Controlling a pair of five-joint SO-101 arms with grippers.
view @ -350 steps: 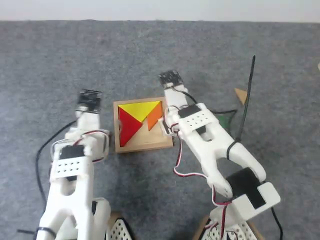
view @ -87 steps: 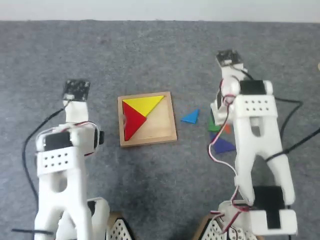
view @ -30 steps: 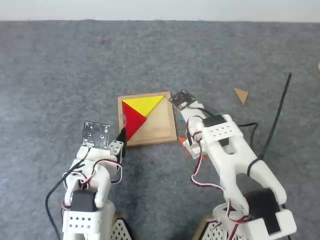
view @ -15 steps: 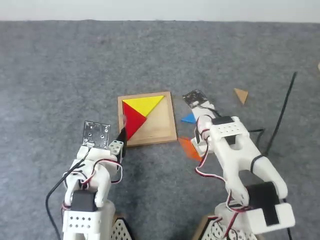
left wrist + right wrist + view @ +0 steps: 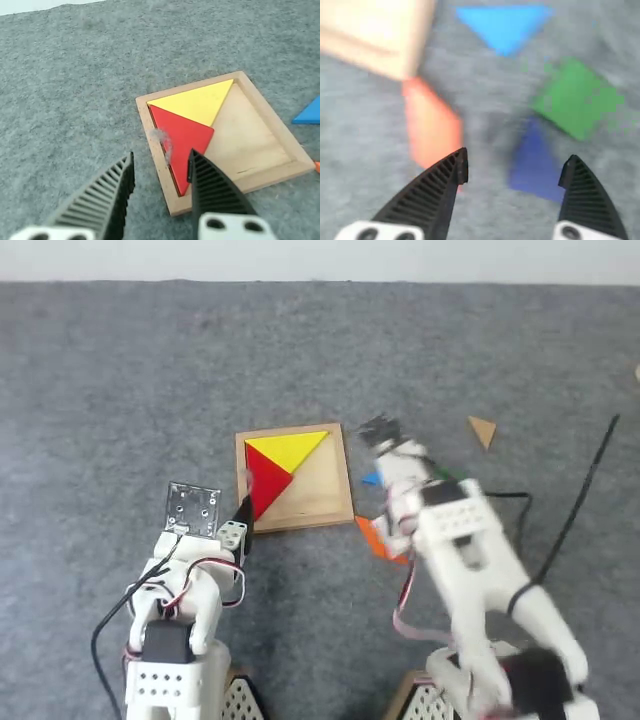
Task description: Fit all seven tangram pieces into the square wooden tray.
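High view, looking down on a grey carpeted table: the square wooden tray sits near the middle, between two white arms that come in from the near edge. Two pieces lie seated inside it, a yellow triangle along the far side and a red triangle touching it along the left side; the remaining tray floor is bare wood. Left wrist view shows the left gripper spread apart and carrying nothing, poised at the tray's near left corner, with one black finger over the red triangle by the rim and the other out over the carpet beside the tray. Loose pieces lie on the carpet to the right of the tray. An orange piece rests just off the tray's near right corner, a light blue triangle lies just beside the right rim, and a tan triangle sits well apart, farther right. Right wrist view shows the right gripper also spread wide and empty, above the carpet, with the orange piece near one fingertip, a dark blue triangle between the fingers, and a green square just beyond it
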